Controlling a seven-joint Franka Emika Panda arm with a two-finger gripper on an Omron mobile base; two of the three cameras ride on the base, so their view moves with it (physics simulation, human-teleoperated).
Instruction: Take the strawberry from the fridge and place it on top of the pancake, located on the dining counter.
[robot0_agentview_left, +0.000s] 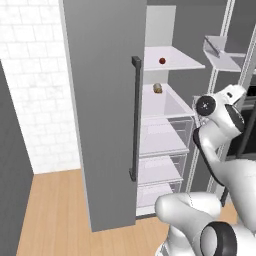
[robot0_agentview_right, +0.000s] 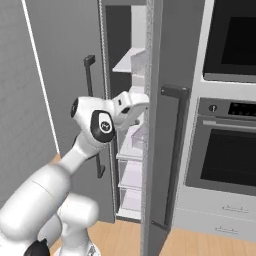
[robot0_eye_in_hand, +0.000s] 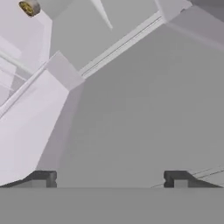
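The tall matte grey fridge (robot0_agentview_left: 107, 115) stands open. The tiny dark red strawberry (robot0_agentview_left: 162, 61) rests on an upper white shelf (robot0_agentview_left: 177, 59) — above the small tan-brown cylinder (robot0_agentview_left: 157, 88). The two-finger gripper (robot0_eye_in_hand: 109, 179) has its fingers spread wide, holding nothing — well below the strawberry.

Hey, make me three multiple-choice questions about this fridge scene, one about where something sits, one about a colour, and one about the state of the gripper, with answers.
1. Where is the strawberry?
A. On an upper white shelf in the fridge
B. On the wooden floor
C. Between the gripper's fingers

2. What colour is the fridge's door handle?
A. White
B. Dark
C. Red

3. What state is the gripper in?
A. Shut on the strawberry
B. Shut on the handle
C. Open, holding nothing

Answers: 1 A, the left base view shows it on a shelf above the small tan-brown cylinder. 2 B, the bar is dark against the grey door. 3 C, the hand view shows the fingertips wide apart with nothing between.
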